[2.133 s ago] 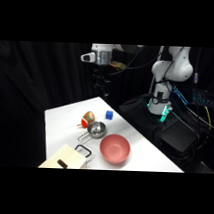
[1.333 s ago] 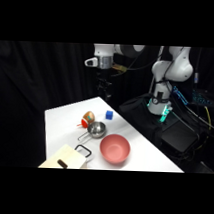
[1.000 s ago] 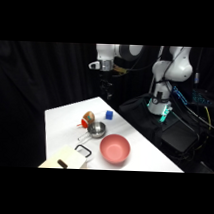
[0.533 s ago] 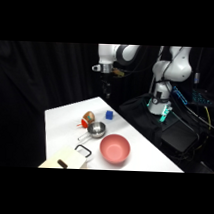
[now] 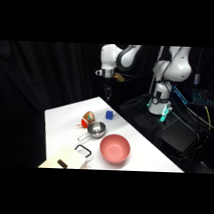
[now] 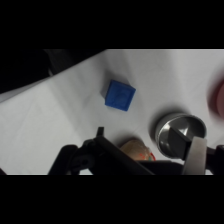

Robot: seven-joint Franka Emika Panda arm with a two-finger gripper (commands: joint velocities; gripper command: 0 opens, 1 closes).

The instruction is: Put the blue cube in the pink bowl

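Now the gripper (image 5: pixel 108 90) has moved across to hang high above the blue cube (image 6: pixel 120 94), which lies untouched on the tabletop (image 5: pixel 64 124) behind the pink bowl (image 5: pixel 115 148); I cannot tell its state.

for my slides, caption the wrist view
Small bright-blue cube on the white table, apart from the shiny metal bowl.
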